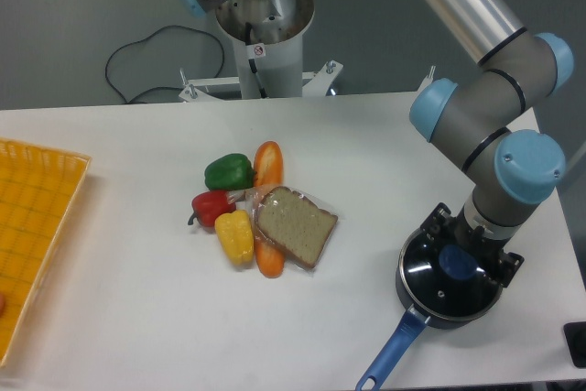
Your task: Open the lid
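Table (119, 318): basket (27, 226) at the left edge, partly out of frame. Centre: a cluster of produce, with two peppers (228, 171) (211, 206) on its left, a third pepper (235, 236) in front of them, one long baguette running from rear to front; bagged bread slice (294, 225) on the right of the cluster, overlapping the middle of the baguette. Front right: saucepan (430, 310), handle toward the front edge, the lid (430, 283) seated on it. Gripper (461, 258) directly above the lid, at its knob (457, 263). Arm base (261, 20) and cable (146, 52) behind the table.

Glossy dark glass lid (438, 283) with metal rim; smooth blue plastic knob (458, 262); matt white table (119, 299); woven yellow basket (32, 226).
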Tool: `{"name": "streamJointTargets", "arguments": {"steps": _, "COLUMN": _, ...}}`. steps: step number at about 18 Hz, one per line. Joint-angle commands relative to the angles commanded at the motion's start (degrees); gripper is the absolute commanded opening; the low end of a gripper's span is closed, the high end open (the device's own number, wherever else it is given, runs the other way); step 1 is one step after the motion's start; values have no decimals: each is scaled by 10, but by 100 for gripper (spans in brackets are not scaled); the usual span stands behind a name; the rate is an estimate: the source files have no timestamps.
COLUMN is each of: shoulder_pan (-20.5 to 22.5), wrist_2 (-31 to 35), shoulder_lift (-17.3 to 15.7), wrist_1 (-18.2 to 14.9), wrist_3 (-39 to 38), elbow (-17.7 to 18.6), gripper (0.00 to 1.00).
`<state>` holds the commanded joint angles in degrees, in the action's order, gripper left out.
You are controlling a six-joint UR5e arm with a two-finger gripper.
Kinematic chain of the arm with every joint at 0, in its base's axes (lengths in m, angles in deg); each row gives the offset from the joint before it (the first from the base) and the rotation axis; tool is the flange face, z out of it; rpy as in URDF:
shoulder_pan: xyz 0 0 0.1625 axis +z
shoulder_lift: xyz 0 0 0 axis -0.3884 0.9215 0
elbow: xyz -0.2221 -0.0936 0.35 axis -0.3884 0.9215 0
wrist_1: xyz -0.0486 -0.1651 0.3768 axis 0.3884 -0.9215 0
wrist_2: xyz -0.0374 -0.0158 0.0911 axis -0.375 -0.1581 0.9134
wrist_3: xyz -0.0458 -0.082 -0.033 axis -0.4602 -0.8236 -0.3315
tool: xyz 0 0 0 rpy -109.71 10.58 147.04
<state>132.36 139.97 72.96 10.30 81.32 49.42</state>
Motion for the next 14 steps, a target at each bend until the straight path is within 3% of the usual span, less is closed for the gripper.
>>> {"name": "streamJointTargets", "arguments": {"steps": 14, "shoulder_pan": -1, "wrist_2": 4, "shoulder_lift": -1, "wrist_1": 0, "wrist_3": 16, "elbow": 1, "gripper": 80}}
